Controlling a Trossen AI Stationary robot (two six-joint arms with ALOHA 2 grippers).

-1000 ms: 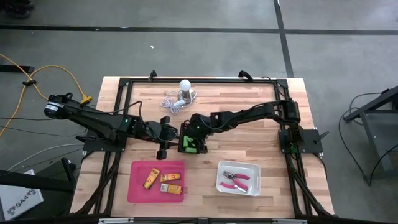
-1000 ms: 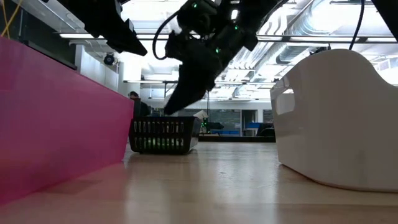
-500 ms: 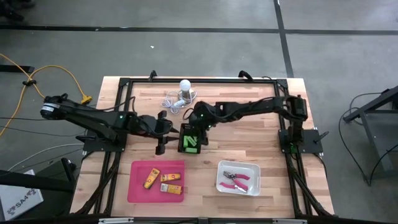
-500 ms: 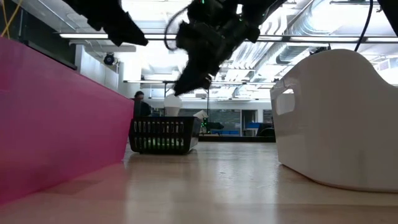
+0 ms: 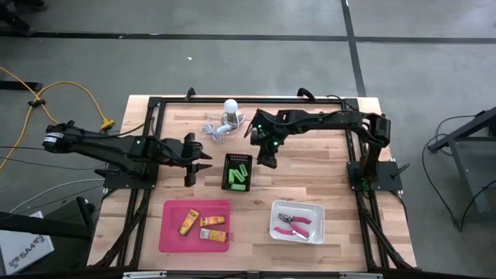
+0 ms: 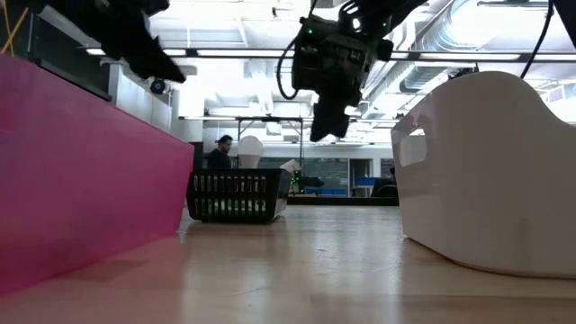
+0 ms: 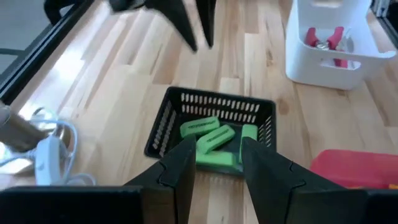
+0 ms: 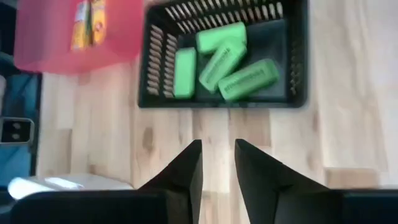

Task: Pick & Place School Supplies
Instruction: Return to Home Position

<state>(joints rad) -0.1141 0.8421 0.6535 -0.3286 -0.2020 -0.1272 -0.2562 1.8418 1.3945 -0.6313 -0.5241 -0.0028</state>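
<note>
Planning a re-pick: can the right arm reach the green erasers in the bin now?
Probably yes. The bin is open-topped, nothing covers the green erasers, and the right gripper hovers open just beside it; the left gripper sits off the other side.

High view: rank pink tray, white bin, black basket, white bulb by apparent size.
1. pink tray
2. white bin
3. black basket
4. white bulb
The camera is overhead and all four sit on the table, so nearness barely skews this.
</note>
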